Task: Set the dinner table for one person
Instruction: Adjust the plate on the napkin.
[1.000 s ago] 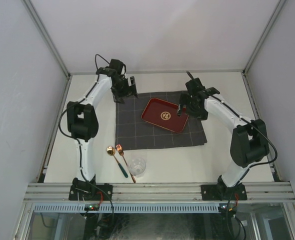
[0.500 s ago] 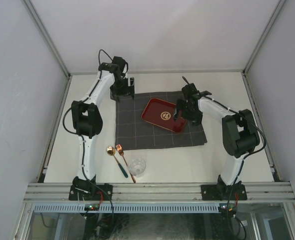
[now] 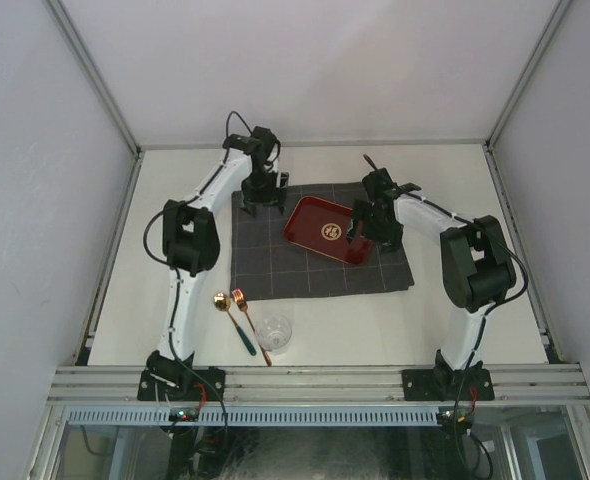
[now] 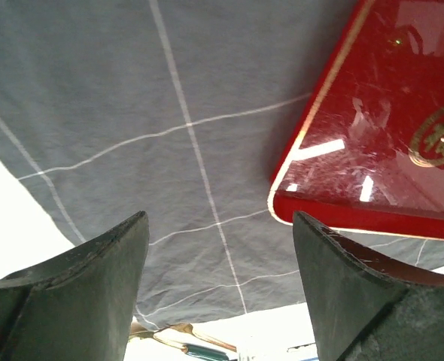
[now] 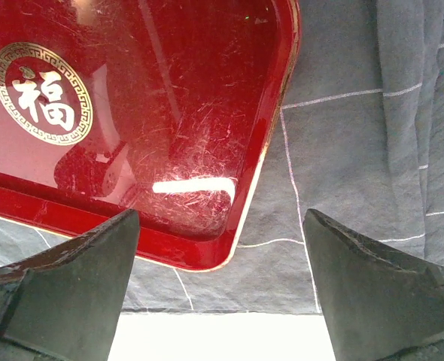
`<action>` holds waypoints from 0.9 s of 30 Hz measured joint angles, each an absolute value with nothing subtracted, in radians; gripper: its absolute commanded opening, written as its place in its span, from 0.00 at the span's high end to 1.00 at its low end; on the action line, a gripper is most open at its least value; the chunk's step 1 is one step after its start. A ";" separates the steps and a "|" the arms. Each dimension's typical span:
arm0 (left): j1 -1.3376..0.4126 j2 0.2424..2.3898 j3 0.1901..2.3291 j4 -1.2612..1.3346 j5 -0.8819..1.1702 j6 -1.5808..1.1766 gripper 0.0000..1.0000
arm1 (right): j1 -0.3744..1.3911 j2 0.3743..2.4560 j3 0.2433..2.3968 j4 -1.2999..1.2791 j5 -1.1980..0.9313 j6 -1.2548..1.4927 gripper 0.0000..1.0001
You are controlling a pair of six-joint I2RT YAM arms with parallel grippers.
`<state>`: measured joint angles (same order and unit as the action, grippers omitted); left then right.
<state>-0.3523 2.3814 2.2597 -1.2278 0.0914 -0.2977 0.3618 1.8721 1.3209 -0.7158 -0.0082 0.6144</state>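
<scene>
Your right hand point(image 3: 368, 231) hangs over one end of the red tray point(image 3: 325, 228), spread wide and holding nothing. In its wrist view the tray's short end rim runs up between the fingers: the left one is over the tray floor, the right one over the checked cloth point(image 3: 305, 272). A rounded tray corner sits in the gap, about midway between the fingers. From here I can't tell whether the hand is touching the tray or only hovering close above it.

Your left hand point(image 3: 263, 192) is also wide open and empty. It is over cloth, with the tray's opposite corner just ahead of its right finger. So the tray's long axis runs roughly from one hand to the other, and your right hand is the nearer, already straddling the rim.

The desk point(image 3: 435, 320) lies beneath both hands, under the cloth. Each wrist view shows a bare off-white strip just past the cloth's edge.

If the tray is what you mean to shift, a short drop and a close of the right hand should pinch that end rim.

The spoon point(image 3: 221, 301), fork point(image 3: 241, 298) and glass point(image 3: 274, 333) wait well behind the left hand, towards its base, off the cloth.
</scene>
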 measured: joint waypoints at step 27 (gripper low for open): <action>-0.442 2.481 2.301 -1.266 0.058 -0.284 0.39 | 0.361 1.921 1.321 -0.706 -0.035 0.613 0.34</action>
<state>-0.4423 2.4813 2.3009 -1.2655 0.0582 -0.2840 0.3614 1.9213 1.3209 -0.7063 -0.0349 0.6132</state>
